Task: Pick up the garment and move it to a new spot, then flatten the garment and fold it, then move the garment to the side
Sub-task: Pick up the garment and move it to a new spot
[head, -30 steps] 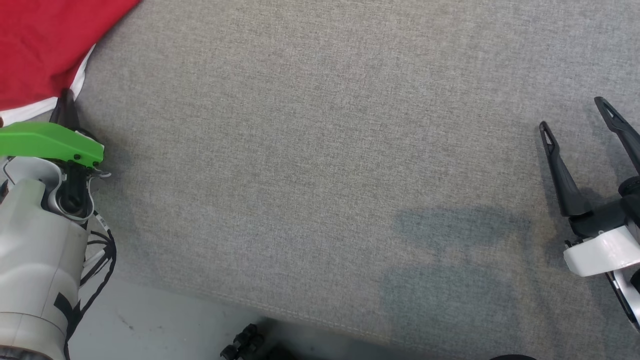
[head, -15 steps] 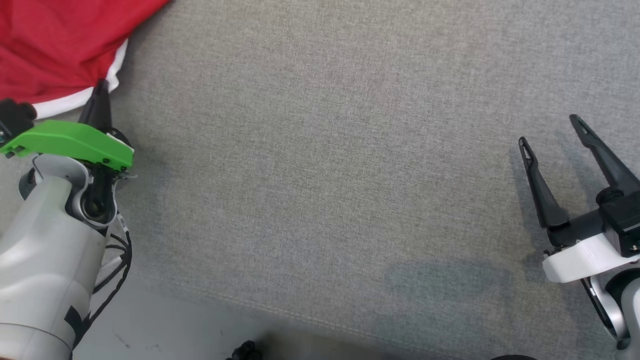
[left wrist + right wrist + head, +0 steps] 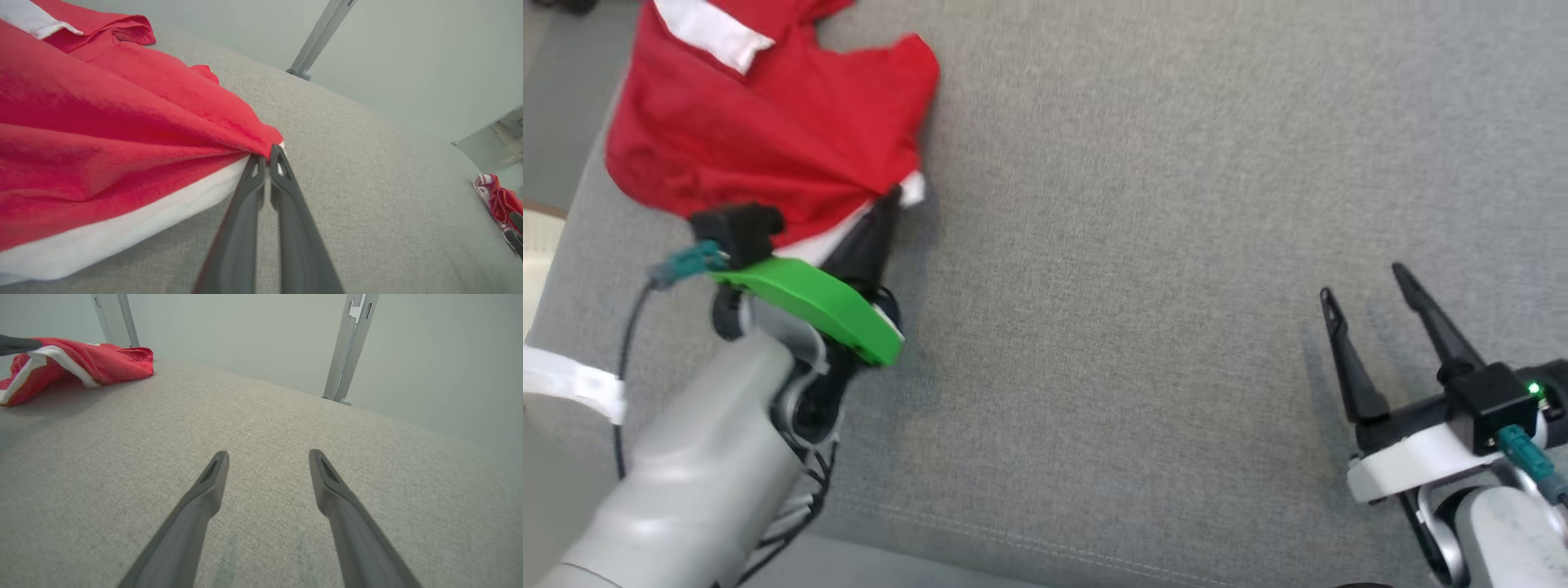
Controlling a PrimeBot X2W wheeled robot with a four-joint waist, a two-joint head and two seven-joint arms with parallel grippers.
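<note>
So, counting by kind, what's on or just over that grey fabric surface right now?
Red garments with white trim: 2
End effectors: 2 (left end effector shut on one garment's white-trimmed edge, right end effector open and holding nothing)
Total: 4

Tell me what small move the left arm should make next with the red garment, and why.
Probably lift the left gripper and draw the red garment toward the bare middle of the grey surface. It is shut on the garment's white-trimmed edge, the garment lies bunched near the surface's left edge, and the right gripper is open, apart from it.
</note>
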